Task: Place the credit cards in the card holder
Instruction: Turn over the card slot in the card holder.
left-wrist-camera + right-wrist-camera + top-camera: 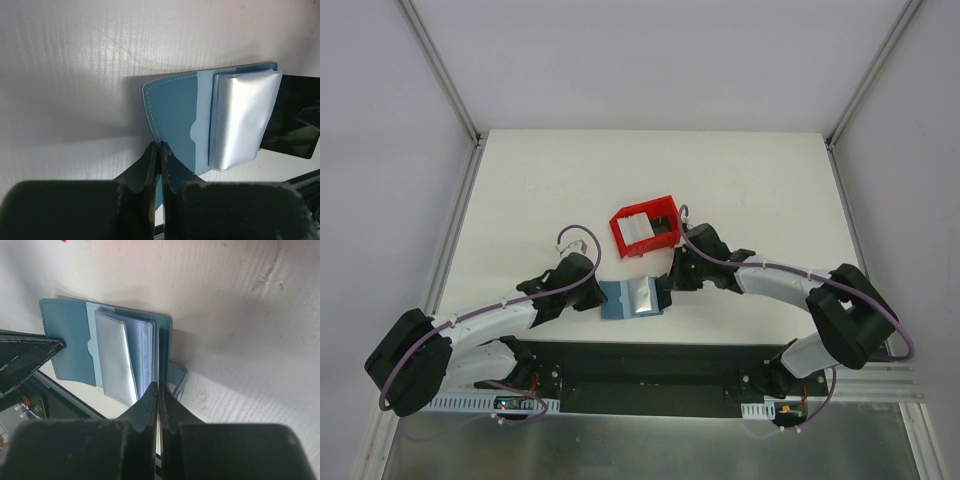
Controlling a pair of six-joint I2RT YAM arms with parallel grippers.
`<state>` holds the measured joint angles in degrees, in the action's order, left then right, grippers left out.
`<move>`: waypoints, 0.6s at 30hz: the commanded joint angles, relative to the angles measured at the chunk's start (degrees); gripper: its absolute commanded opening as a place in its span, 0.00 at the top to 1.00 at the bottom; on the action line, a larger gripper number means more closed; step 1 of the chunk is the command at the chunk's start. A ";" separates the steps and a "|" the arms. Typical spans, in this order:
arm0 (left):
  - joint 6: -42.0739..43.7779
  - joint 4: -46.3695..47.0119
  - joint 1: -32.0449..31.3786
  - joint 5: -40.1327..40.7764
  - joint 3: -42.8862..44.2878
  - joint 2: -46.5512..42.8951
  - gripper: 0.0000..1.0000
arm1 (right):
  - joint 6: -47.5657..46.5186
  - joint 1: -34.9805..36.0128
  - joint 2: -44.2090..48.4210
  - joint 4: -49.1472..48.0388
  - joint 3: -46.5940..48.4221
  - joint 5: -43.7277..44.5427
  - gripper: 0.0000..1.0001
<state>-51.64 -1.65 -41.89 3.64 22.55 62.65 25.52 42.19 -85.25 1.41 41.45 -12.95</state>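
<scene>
Card holder (632, 299) open on table (540, 190) near its front edge, pinched on left side only.
Left gripper (160, 149) clenches its left flap, right gripper (158, 387) holds a black card; credit cards (638, 230) lie in red bin (620, 240); sleeve contents unclear.

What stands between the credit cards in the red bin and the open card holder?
Only the near wall of the red bin, which holds the credit cards; nothing lies on the table between it and the card holder. The left gripper pinches the holder's left edge and the right gripper holds a black card.
</scene>
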 commanded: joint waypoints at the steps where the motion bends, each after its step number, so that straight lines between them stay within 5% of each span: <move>1: 0.57 -0.55 0.49 0.40 0.13 0.28 1.00 | -0.29 2.01 -0.71 -0.27 1.87 -0.67 1.00; 14: 1.01 -0.37 0.49 0.23 0.39 0.45 1.00 | -4.77 7.99 -1.06 17.92 13.39 12.59 1.00; 18: 0.75 -0.29 0.49 0.14 0.39 0.80 1.00 | -5.92 8.17 0.70 12.23 12.95 7.34 1.00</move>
<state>-51.64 -1.76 -41.89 3.60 22.55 62.81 21.43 49.84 -86.11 14.52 52.86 -4.03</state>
